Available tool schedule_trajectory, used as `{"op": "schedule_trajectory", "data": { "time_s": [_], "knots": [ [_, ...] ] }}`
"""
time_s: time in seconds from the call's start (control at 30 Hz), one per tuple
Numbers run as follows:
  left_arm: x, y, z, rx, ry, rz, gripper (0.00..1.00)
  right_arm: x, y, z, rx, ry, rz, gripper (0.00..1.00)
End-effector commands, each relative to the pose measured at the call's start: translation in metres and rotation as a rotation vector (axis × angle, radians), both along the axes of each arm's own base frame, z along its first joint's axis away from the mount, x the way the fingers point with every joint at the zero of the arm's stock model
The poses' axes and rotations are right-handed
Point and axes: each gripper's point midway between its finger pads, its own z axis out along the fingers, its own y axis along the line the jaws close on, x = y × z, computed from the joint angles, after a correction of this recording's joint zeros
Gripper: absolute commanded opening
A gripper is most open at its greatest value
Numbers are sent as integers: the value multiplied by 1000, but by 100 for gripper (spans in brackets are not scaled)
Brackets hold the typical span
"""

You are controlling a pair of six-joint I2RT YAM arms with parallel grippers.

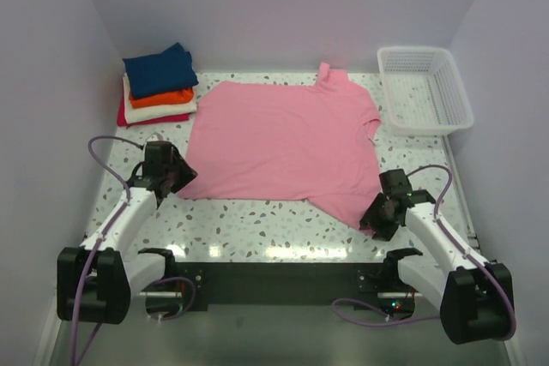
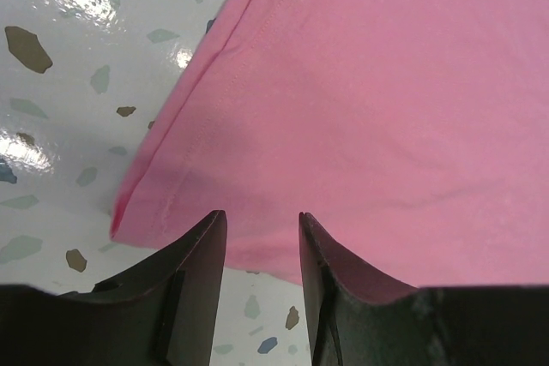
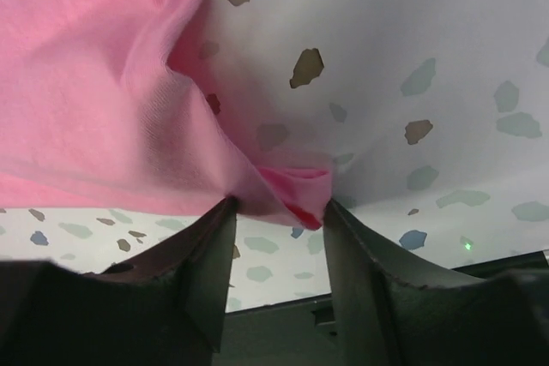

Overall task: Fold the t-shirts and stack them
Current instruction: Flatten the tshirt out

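A light pink t-shirt [image 1: 283,139] lies spread flat on the speckled table [image 1: 257,225]. At the back left is a stack of folded t-shirts: navy blue [image 1: 159,70] on top, then orange [image 1: 163,97], cream-white [image 1: 159,111] and red [image 1: 141,119]. My left gripper [image 1: 180,176] [image 2: 262,216] stands open at the pink t-shirt's [image 2: 386,100] near left corner, with the hem just past its fingertips. My right gripper [image 1: 377,219] [image 3: 280,205] is open at the near right corner. That corner of the pink t-shirt [image 3: 86,83] is bunched between its fingertips and touches both.
A white plastic mesh basket [image 1: 425,87] stands at the back right, close to the shirt's right sleeve. Pale walls close the table in on the left, back and right. Bare tabletop runs along the front between the two arms.
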Motion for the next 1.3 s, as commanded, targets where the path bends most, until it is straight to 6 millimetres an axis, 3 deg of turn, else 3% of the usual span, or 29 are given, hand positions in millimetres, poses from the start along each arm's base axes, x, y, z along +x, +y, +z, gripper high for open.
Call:
{"op": "schedule_trajectory", "data": {
  "time_s": [0.0,0.07,0.17,0.33,0.53,0.83,1.03,1.27],
  "knots": [
    [6,-1,7,1,-41,-12,44,15,9,-4,40,-46,-2,46],
    [3,3,5,20,-30,7,44,18,12,4,56,-62,16,27],
    [-2,14,4,63,-7,51,45,22,12,22,59,-98,42,14],
    [-14,36,3,138,27,157,47,33,23,49,112,-156,94,0],
    [-37,53,-11,187,92,257,49,49,35,76,161,-213,154,0],
    [-43,37,-45,110,153,229,44,61,41,98,188,-265,182,0],
    [-38,37,-50,111,145,231,41,63,41,102,184,-276,188,0],
    [-27,37,-43,109,92,227,39,63,36,108,157,-296,182,0]
  ]
}}
